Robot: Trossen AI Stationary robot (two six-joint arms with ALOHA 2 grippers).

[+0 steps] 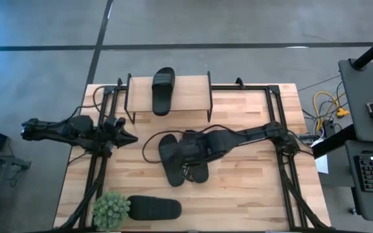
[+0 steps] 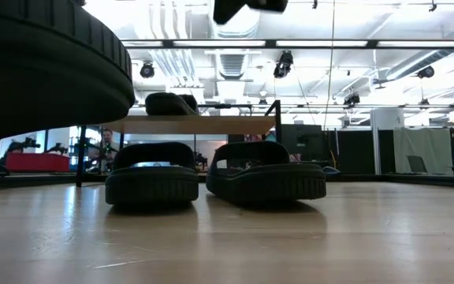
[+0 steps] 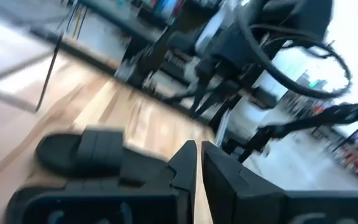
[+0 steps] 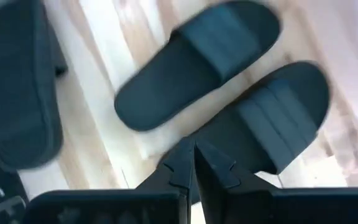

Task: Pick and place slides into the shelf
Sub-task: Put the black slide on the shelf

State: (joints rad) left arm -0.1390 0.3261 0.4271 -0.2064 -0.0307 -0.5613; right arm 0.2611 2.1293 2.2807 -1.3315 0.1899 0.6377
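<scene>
My right end effector hovers, fingers pressed together, over two slides.
Their long axes run roughly front-to-back toward the shelf.

Four matching black rubber slides and one low shelf. The shelf, a light wood board on thin black legs, stands at the table's 12 o'clock edge. One slide lies flat on the left half of the board, long axis running 12 to 6 o'clock. Two slides lie side by side, a narrow gap between them, at the table's centre: the left one angled toward 5 o'clock, the right one largely hidden from above. The fourth slide lies flat, lengthwise 9 to 3 o'clock, at the table's 7 o'clock edge.
</scene>
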